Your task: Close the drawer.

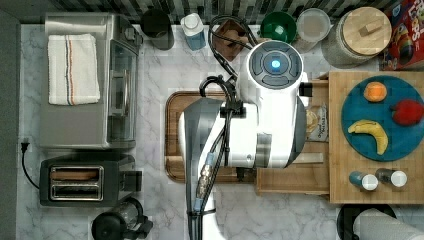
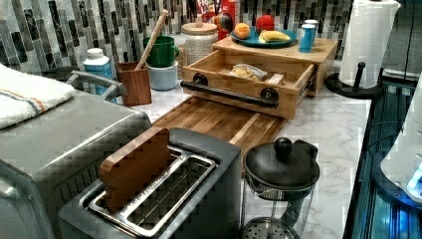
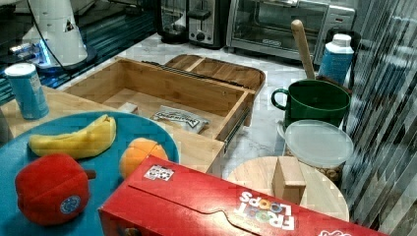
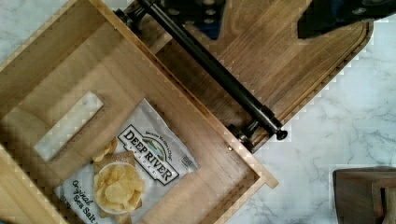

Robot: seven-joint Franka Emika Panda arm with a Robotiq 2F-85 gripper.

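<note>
Drawer (image 2: 249,79) pulled open over the dark board (image 2: 219,122)

Chip bag (image 4: 126,172) lies inside; in the top view the arm (image 1: 250,125) hides most of the drawer, and the jaws stand part open

One drawer (image 2: 249,82) is standing open, holding one chip bag (image 4: 128,170). One blue plate (image 1: 382,117) is carrying three toy fruits. Two shakers (image 1: 377,179), one toaster (image 1: 85,182) and one toaster oven (image 1: 90,80) are sitting nearby.

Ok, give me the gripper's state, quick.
Gripper: part open; it hangs over the open drawer, holding nothing visible.
</note>
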